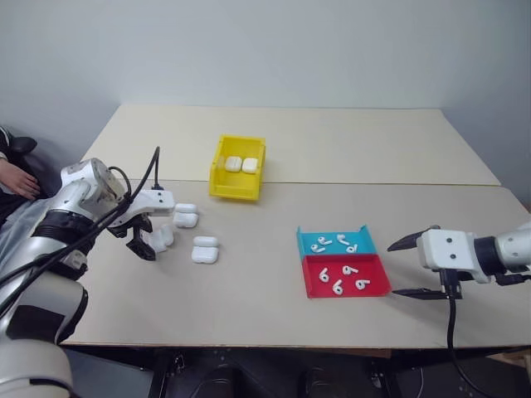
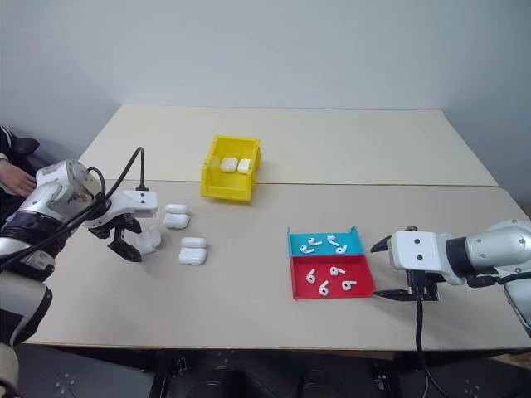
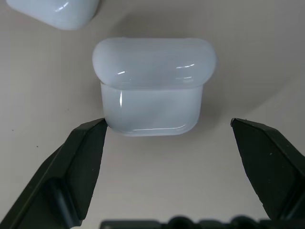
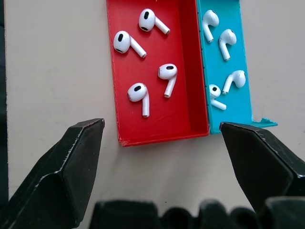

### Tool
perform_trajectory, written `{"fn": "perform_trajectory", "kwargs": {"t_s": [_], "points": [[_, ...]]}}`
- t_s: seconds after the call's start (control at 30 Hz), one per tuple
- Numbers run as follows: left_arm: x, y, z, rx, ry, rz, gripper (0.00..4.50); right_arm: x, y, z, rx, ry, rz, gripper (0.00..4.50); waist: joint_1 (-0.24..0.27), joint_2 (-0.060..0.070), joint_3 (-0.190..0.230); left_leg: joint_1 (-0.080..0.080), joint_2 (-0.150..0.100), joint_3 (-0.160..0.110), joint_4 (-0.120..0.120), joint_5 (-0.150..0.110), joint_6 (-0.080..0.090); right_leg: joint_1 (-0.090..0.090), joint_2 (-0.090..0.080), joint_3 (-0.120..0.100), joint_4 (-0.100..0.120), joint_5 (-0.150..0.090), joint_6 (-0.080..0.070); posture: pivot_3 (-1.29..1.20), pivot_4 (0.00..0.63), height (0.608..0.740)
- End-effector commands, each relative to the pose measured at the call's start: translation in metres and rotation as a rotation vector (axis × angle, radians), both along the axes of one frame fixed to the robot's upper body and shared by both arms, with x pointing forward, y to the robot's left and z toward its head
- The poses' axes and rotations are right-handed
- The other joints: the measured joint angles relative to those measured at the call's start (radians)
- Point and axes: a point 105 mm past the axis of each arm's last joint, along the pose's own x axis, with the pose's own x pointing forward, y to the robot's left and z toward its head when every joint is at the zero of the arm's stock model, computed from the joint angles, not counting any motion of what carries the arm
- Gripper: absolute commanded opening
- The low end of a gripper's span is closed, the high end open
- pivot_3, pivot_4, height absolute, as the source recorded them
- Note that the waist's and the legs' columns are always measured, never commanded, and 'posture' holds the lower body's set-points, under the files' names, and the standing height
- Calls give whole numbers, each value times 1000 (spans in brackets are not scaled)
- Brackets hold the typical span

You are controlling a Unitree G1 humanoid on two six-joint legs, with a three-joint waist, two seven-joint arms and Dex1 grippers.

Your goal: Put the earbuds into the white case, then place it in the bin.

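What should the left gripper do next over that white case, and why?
Probably ease a little further down and then close. The left gripper is open, its fingers either side of the white case, which lies on the table with its lid shut, so the fingertips do not yet flank its middle.

From my seat, the bin [image 1: 238,168] sits at twelve o'clock on the table [image 1: 274,282], two cases [image 1: 241,164] inside it. Loose cases [image 1: 194,236] lie at ten o'clock. Two adjoining trays [image 1: 343,263] at three o'clock hold the earbuds [image 1: 339,261].
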Motion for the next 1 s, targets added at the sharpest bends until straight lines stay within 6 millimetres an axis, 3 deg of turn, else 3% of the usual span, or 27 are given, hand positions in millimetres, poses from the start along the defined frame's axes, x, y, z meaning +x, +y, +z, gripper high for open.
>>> {"fn": "perform_trajectory", "kwargs": {"t_s": [0.03, 0.67, 0.77, 0.87, 1.0], "points": [[4, 1, 6, 3, -44, 8, 4500, 1, 1, 12, -14, -49, 17, 4493, 0, 0, 0, 0, 0, 0, 0, 0, 0, 0, 0, 0, 0, 0, 0, 0, 150, 740], [4, -2, -2, -11, -56, -16, 4500, 1, -1, 9, -20, -47, 14, 4493, -1, 0, 0, 0, 0, 0, 0, 0, -1, 0, 0, 0, 0, 0, 0, 0, 150, 740], [4, 0, -4, 6, -56, -24, 3909, 1, -2, 7, -28, -47, 13, 4500, -1, 0, 0, 0, 0, 0, 0, 1, -2, 0, 0, 0, 0, 0, 0, 0, 150, 740], [5, 0, -4, 9, -58, -21, 2921, 1, -1, 7, -25, -46, 13, 4500, -2, 0, 0, 0, 0, 0, 0, 1, -2, 0, 0, 0, 0, 0, 0, 0, 150, 740], [5, 2, -7, 29, -53, -29, 2755, 1, 0, 8, -20, -49, 15, 4500, -2, 0, 0, 1, 0, 0, 0, 1, -2, 0, 0, 0, 1, 0, 0, 0, 150, 740]]}}
